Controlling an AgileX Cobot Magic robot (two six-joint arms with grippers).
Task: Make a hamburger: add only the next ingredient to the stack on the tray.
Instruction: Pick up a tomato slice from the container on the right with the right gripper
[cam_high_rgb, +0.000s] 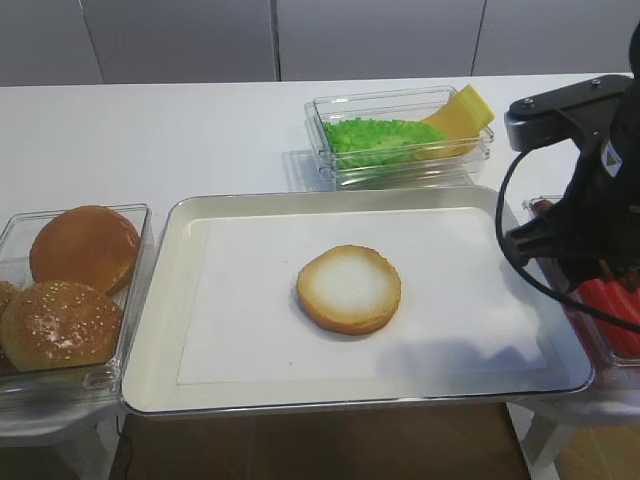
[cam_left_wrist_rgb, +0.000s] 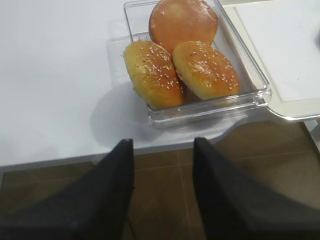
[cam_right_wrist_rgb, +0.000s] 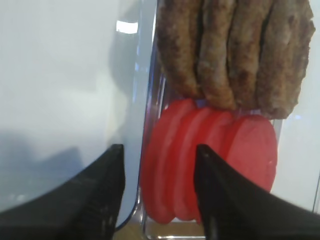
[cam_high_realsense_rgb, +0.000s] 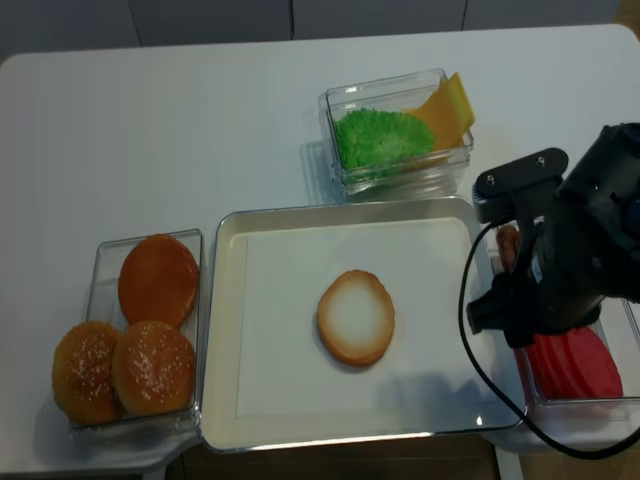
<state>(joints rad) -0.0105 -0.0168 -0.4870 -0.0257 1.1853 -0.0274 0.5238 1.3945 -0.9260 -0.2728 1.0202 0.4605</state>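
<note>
Right wrist view: your right end effector (cam_right_wrist_rgb: 159, 192), spread and apparently empty, straddles the thin round red tomato slices (cam_right_wrist_rgb: 210, 167); pinch only the front one.

In both high views the right arm (cam_high_realsense_rgb: 570, 260) covers most of the clear container beside the tray (cam_high_rgb: 160, 300); only part of the tomato slices (cam_high_realsense_rgb: 580, 365) shows beneath it, and the right tool can partly be seen there. In the right wrist view the patties (cam_right_wrist_rgb: 235, 50) are cut off by the top edge. The left tool (cam_left_wrist_rgb: 162, 145) appears only in its own wrist view, its base cropped.
</note>
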